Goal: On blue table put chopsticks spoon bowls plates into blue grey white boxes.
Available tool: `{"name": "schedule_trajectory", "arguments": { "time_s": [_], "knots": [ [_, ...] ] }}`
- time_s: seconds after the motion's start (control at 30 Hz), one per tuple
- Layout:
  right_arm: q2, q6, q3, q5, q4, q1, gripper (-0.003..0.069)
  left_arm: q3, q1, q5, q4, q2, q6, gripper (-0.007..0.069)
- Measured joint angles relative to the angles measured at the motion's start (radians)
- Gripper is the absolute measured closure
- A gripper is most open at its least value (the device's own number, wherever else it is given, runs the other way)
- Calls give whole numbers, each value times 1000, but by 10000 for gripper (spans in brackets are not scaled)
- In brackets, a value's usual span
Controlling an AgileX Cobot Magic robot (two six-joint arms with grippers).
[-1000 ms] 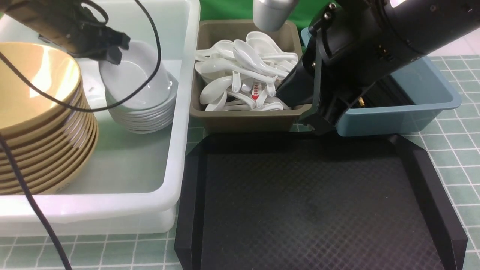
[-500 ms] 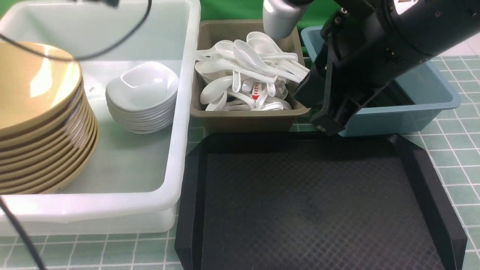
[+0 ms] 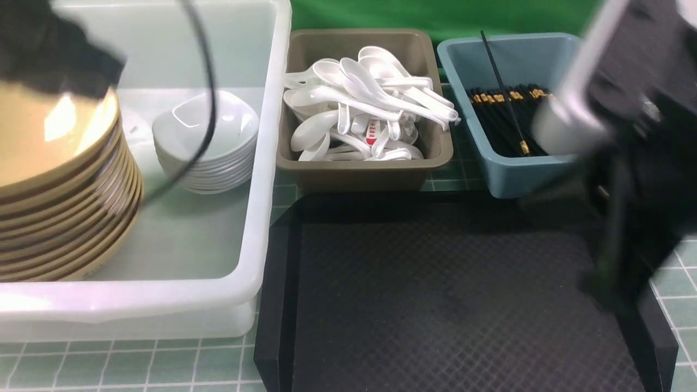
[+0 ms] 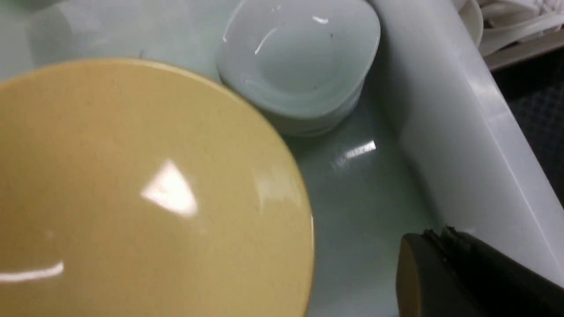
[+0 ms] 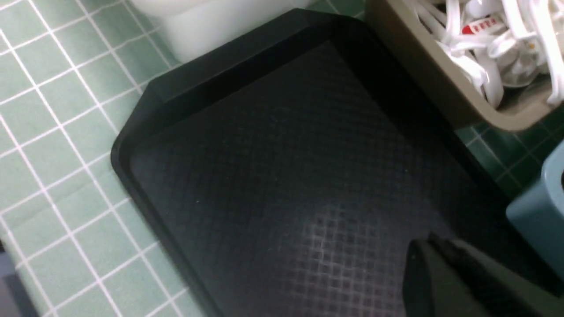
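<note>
Swung aside since the earlier frame: right arm [image 3: 626, 125], now blurred at the right edge of the surface [image 3: 136, 362]. At the near edge the tray [image 3: 446, 294] is seen bare, so nothing is left for either claw. The right claw [image 5: 425, 255] is held closed and empty above it. The left claw [image 4: 414, 259], closed and empty, is moving high above the white box [image 3: 256, 190], over the plates [image 3: 54, 163] and bowls [image 3: 207, 141]. At the far edge spoons [image 3: 365, 92] fill the grey box [image 3: 359, 171], and chopsticks [image 3: 501, 114] lie near-to-far in the blue box [image 3: 506, 182].

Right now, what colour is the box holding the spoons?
The spoon box is a dull grey-brown, clearest in the front view.
</note>
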Motion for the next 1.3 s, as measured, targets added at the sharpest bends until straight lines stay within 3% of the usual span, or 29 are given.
{"name": "schedule_trajectory", "arguments": {
  "time_s": [0.13,0.27,0.6,0.8,1.3],
  "knots": [
    [-170,3,203,-203,45,0,610,326,0,-156,-64,-251,-5,632],
    [-270,3,325,-335,82,0,610,519,0,-235,-81,-400,-8,632],
    [-398,3,427,-493,133,0,608,881,0,-501,-82,-791,-11,632],
    [-399,4,433,-502,134,0,603,962,0,-591,-80,-909,-11,632],
    [-400,4,441,-519,134,0,586,981,0,-547,-79,-935,-11,632]
  ]
}}
